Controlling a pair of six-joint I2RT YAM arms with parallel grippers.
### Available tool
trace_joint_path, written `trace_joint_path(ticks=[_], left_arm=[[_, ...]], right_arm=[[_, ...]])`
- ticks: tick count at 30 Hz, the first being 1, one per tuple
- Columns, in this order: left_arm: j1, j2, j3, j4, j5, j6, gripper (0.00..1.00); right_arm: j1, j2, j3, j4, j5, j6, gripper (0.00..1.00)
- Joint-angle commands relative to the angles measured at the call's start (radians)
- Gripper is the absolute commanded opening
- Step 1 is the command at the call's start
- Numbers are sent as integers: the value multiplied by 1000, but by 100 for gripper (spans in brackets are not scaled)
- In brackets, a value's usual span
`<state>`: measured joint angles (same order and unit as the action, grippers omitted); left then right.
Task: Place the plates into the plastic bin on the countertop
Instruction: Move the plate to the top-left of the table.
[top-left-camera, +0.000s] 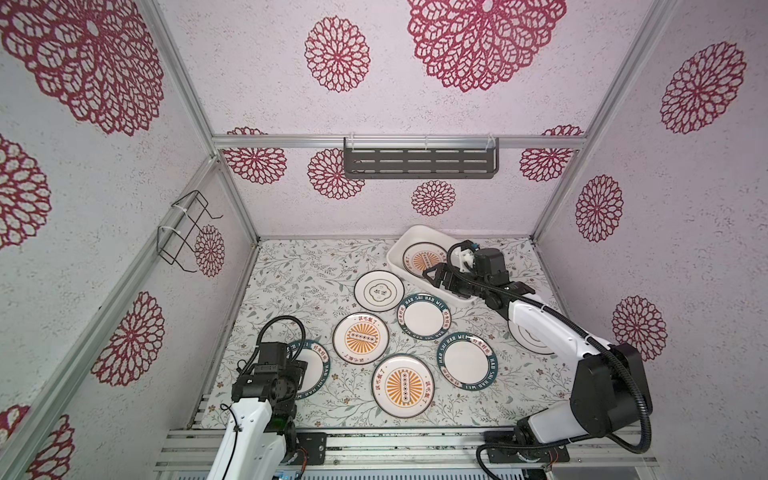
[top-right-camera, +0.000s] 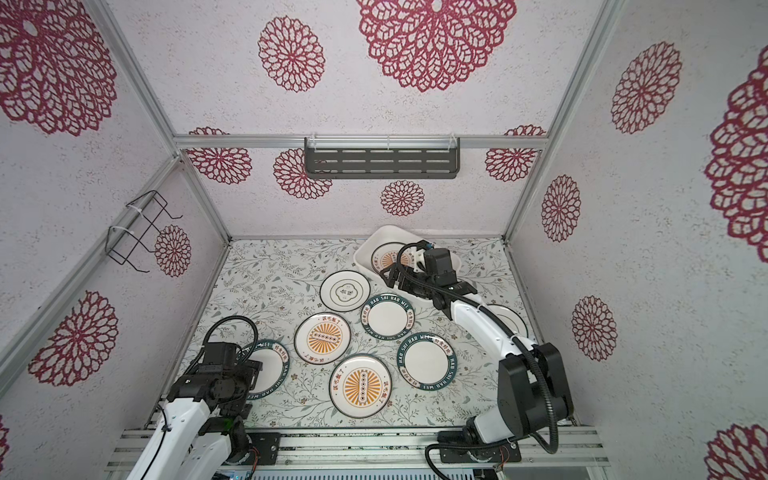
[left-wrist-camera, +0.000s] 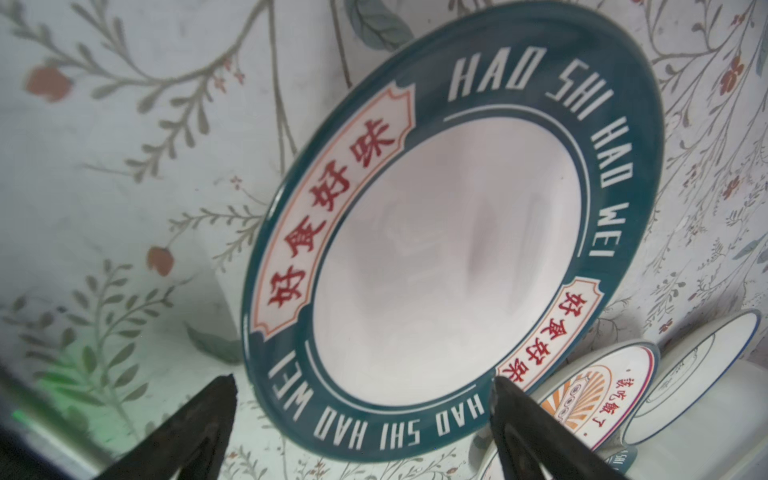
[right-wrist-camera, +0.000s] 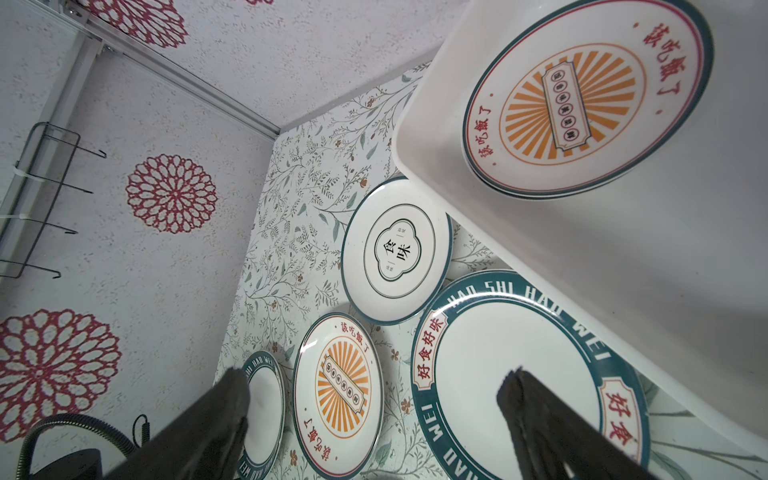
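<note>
The right arm (top-left-camera: 548, 328) is stretched forward from its base at the near edge, with the elbow raised and the forearm sloped down toward the bin (top-left-camera: 399, 245), which is set askew at the far right of the countertop (top-left-camera: 299, 270). The right gripper (top-left-camera: 432, 276) is held over the bin's near long wall, its jaws spread wide and nothing held. A sunburst plate (top-left-camera: 419, 259) is seen lying flat inside the bin.

The left arm (top-left-camera: 249, 419) is folded close over its base, with the wrist bent downward. The left gripper (left-wrist-camera: 361, 382) is poised over a teal plate (left-wrist-camera: 436, 249) at the near left, jaws spread to either side of its rim. Whether they touch it cannot be told.

Six further plates (top-left-camera: 403, 386) are spread across the countertop, one partly hidden beneath the right arm.
</note>
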<state>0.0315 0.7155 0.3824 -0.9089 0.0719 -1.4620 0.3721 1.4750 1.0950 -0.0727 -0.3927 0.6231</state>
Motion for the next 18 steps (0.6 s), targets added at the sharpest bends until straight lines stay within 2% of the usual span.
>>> trace_joint_path(ticks=[1,10,16,18], left_arm=[[-1,26,-16,126,9,-5,97],[1,176,-19,410,-5,70,99],[24,454,130,612,39,271,100],[45,575,205,660,78,342,97]], right_arm=[[1,-40,6,20,16,1,99],[2,-24,29,30,36,3,99],[6,16,54,75,61,43,99],[11,36,75,79,78,48,99]])
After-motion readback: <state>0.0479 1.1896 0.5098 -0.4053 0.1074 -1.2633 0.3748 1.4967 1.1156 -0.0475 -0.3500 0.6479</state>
